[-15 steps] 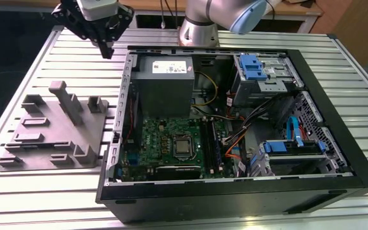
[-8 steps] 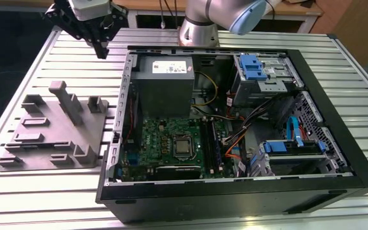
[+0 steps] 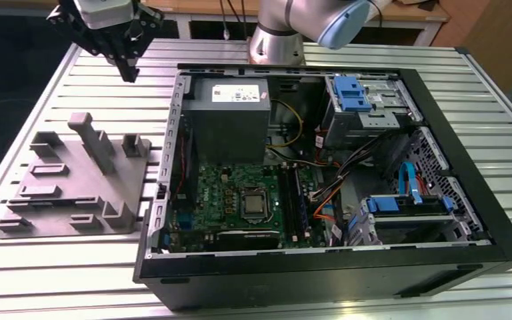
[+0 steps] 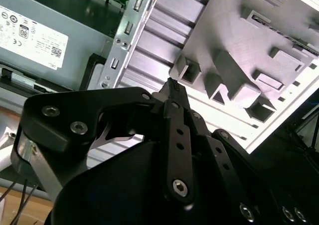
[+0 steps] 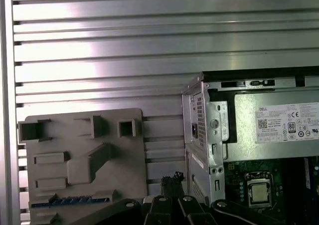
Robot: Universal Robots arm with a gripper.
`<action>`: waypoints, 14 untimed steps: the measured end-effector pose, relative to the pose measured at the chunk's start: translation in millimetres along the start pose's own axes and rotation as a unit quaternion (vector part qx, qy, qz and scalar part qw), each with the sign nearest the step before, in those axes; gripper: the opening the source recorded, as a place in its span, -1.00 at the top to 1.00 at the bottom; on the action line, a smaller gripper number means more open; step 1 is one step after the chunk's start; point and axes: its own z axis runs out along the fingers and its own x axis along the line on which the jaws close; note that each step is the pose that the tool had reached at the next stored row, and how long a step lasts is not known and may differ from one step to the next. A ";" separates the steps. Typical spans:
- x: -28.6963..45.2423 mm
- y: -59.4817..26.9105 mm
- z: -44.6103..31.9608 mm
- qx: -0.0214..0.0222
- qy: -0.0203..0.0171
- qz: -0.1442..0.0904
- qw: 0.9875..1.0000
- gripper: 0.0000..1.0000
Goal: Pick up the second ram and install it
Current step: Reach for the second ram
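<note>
Hanging high over the ribbed silver metal table [image 3: 87, 100], the black two-finger pincer [image 3: 131, 75] is squeezed shut and holds nothing. Its tips [image 4: 172, 88] meet in both wrist views.

The second ram, a thin blue stick [image 5: 70, 201], lies in a groove at one end of the grey plastic holder tray [image 5: 124, 175]. The tray sits just beside the open black computer box [image 3: 327, 280].

To pick the stick up well, I think the pincer must open a little wider than the stick is thick. It should then come straight down over the middle and pinch the flat sides softly, so nothing tips or bends.

In the exterior view the stick is too hard to spot on the tray [image 3: 123, 193]. I also cannot tell if a stick sits in the long dark slots [image 3: 292, 200] on the green board [image 3: 229, 193].
</note>
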 end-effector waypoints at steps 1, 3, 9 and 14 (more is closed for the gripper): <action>2.3 -0.2 0.0 0.000 0.000 0.000 1.000 0.80; 6.6 -0.6 -0.1 0.000 0.000 0.000 1.000 0.80; 17.3 -1.7 -0.3 0.000 0.000 0.000 1.000 0.80; 25.5 -2.6 -0.4 0.000 0.000 0.000 1.000 0.80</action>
